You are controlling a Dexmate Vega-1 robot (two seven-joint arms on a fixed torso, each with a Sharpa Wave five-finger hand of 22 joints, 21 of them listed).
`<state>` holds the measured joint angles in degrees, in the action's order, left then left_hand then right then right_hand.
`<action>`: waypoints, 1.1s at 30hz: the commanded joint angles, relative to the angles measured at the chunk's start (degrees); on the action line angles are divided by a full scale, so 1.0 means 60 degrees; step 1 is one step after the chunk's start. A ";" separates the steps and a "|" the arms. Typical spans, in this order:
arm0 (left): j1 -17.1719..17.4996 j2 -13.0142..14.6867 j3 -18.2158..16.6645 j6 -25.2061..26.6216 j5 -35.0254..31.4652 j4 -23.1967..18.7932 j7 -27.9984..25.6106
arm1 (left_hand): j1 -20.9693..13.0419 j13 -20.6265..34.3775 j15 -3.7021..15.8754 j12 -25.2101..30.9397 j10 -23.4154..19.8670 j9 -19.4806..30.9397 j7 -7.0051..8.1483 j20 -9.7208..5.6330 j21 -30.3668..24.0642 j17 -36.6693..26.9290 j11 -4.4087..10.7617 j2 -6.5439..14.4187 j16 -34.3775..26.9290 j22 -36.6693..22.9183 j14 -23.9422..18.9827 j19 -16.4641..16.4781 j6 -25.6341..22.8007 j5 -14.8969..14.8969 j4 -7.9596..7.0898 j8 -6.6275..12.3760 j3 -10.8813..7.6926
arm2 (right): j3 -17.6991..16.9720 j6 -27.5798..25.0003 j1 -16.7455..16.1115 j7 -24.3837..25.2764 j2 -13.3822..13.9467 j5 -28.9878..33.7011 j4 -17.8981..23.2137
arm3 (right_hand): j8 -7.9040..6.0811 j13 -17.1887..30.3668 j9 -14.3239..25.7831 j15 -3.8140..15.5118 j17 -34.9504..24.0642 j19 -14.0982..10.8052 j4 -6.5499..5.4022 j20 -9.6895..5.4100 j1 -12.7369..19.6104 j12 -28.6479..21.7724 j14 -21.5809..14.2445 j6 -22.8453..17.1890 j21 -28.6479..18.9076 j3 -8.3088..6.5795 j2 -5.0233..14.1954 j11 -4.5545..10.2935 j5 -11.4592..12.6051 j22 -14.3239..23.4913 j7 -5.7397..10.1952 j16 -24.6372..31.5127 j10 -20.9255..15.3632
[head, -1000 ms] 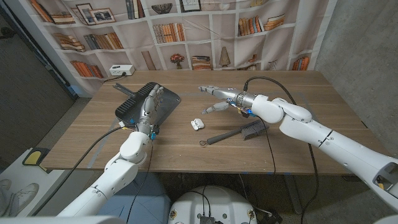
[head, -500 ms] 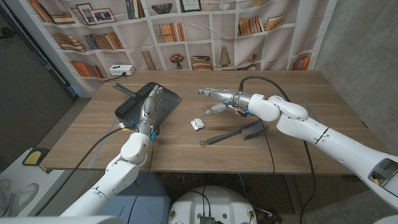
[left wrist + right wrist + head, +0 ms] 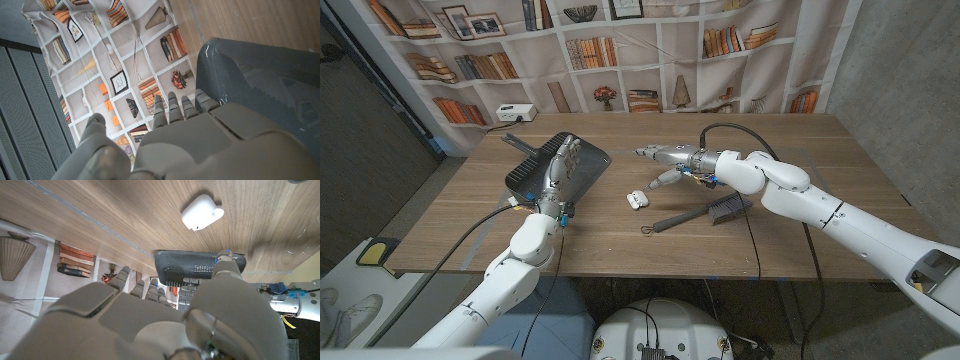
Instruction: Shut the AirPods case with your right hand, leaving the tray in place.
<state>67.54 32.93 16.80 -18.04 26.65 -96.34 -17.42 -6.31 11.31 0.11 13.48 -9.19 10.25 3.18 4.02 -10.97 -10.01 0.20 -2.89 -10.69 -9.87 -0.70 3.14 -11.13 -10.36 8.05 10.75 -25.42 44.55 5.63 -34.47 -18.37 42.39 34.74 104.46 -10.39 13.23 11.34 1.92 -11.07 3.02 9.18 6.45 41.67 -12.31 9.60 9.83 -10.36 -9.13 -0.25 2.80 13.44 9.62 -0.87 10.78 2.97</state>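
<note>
Case (image 3: 636, 199) lies on the counter (image 3: 790, 215), lid open, approx. mid-counter, between the tray (image 3: 535, 170) and the brush (image 3: 705, 213). In the right wrist view the case (image 3: 202, 212) shows as a white body w/ the lid hinged off to one side.

Key relation: the case sits toward the robot and slightly left of the right robot hand (image 3: 665, 160); the hand hovers near it, not touching. Right robot hand: fingers spread, thumb down, holding nothing. It is the nearer of the two hands to the case.

Left robot hand (image 3: 560, 165): points level, forward over the tray, fingers straight and close together, nothing held; contact w/ the tray cannot be told.

Judgement: next move needs the right hand lowered toward the case, then lid pressed down. Tray is well apart from that path.
</note>
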 commanded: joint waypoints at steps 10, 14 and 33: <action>-0.0111 0.0170 0.0124 0.0295 -0.0619 0.0100 -0.0180 | -0.0025 0.0056 -0.0124 -0.0117 0.0265 0.0044 0.0007 0.0139 0.0053 -0.0052 -0.0060 -0.0597 0.0068 -0.0028 0.0323 -0.0270 0.0395 -0.0118 0.0109 -0.0061 0.0286 | 0.0180 0.0035 -0.0006 -0.0062 -0.0009 0.0647 -0.0056 | -0.0045 0.0089 0.0046 -0.0311 -0.0053 0.0145 -0.0044 0.0117 0.0234 -0.0102 0.0958 0.2725 0.0006 -0.0093 -0.0001 -0.0148 0.0072 0.0012 -0.0050 0.0011 0.0148; -0.0169 0.0124 0.0132 0.0184 -0.0474 0.0187 -0.0017 | -0.0035 0.0059 -0.0134 -0.0119 0.0274 0.0045 0.0001 0.0146 0.0049 -0.0053 -0.0088 -0.0650 0.0060 -0.0028 0.0322 -0.0269 0.0437 -0.0128 0.0120 -0.0063 0.0313 | 0.0225 0.0044 0.0003 -0.0045 -0.0063 0.0738 -0.0130 | -0.0058 0.0106 0.0048 -0.0353 -0.0059 0.0203 -0.0059 0.0143 0.0243 -0.0111 0.0998 0.2745 0.0015 -0.0094 0.0006 -0.0111 0.0072 0.0014 -0.0035 0.0008 0.0184; -0.0169 -0.0043 0.0134 -0.0429 -0.0610 0.0558 -0.0007 | -0.0144 0.0079 -0.0094 -0.0036 0.0078 0.0055 -0.0130 0.0059 -0.0064 -0.0054 -0.0029 -0.0700 -0.0036 -0.0028 0.0083 0.0001 0.0285 -0.0213 0.0104 0.0052 0.0384 | 0.0485 0.0129 0.0163 -0.0151 -0.0203 0.1157 -0.0437 | -0.0146 0.0169 0.0051 -0.0247 -0.0076 0.0155 -0.0092 0.0116 0.0314 -0.0298 0.0920 0.2656 -0.0039 -0.0115 0.0041 0.0075 0.0076 0.0015 0.0025 0.0069 -0.0053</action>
<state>66.68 33.50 17.48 -17.81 24.04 -94.53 -17.34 -6.71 11.60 -0.41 12.93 -7.98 10.25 2.62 4.49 -10.88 -10.28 0.02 -7.18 -10.65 -9.87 0.40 2.27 -9.03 -11.25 8.76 10.61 -22.97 46.69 6.20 -33.99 -18.93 41.55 40.41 102.67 -11.04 14.04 11.33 0.07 -11.34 3.73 8.92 7.17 42.92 -13.84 9.80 9.85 -10.36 -9.66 0.10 2.95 13.57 9.62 -1.23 10.79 2.84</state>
